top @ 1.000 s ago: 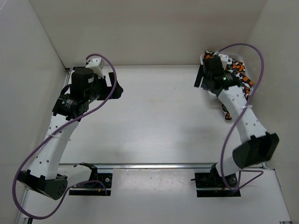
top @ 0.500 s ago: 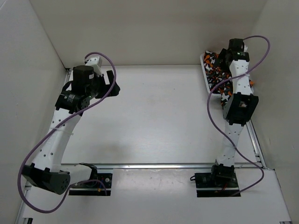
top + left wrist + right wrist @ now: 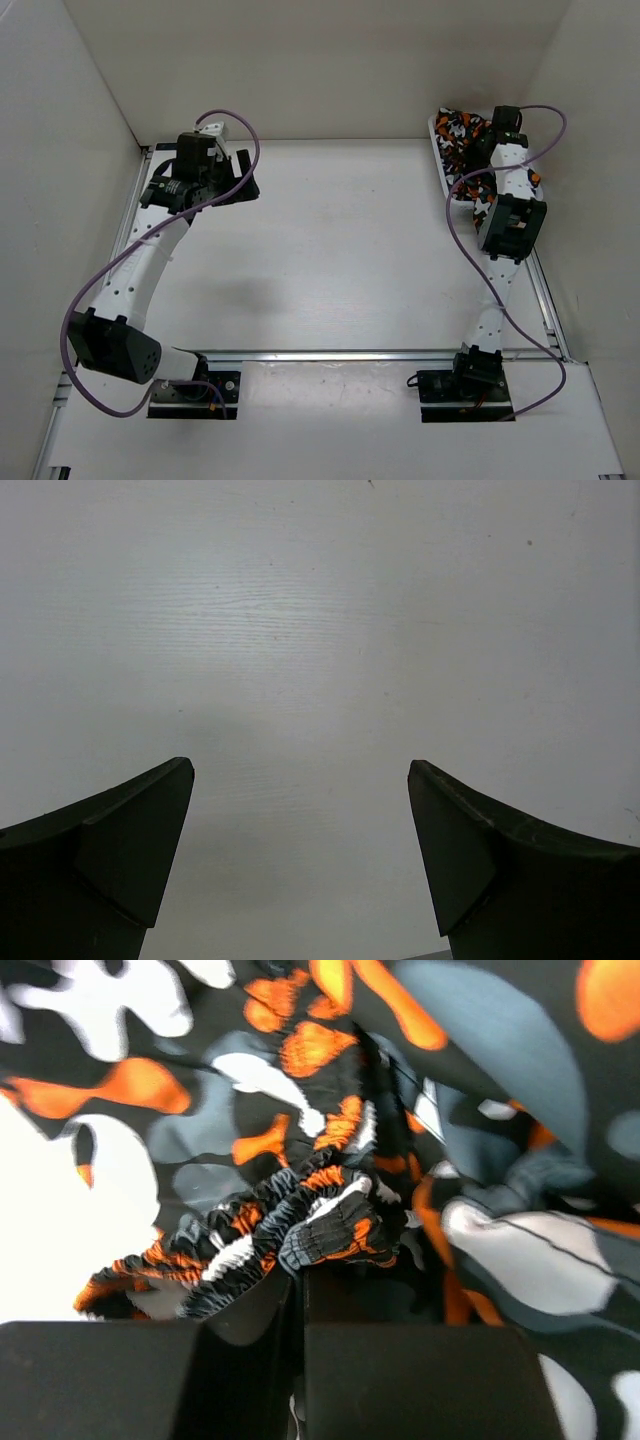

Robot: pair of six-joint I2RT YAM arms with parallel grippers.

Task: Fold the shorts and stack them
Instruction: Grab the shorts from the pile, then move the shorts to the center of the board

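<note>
Left gripper [image 3: 300,767] jaws spread wide, dark fingers [image 3: 120,850] in both lower corners. White, faintly wood-grained table [image 3: 330,590] beneath. Soft grey shadow [image 3: 290,810] between fingertips.

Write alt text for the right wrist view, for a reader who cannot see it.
The right gripper, black-fingered, is closed on the gathered waistband of soft fabric shorts in orange, white, grey and black camouflage, which fill the view.

White table [image 3: 340,250], basket [image 3: 441,160] far right

Overhead view, wrist close-ups (right's on shorts [image 3: 330,1210])
</note>
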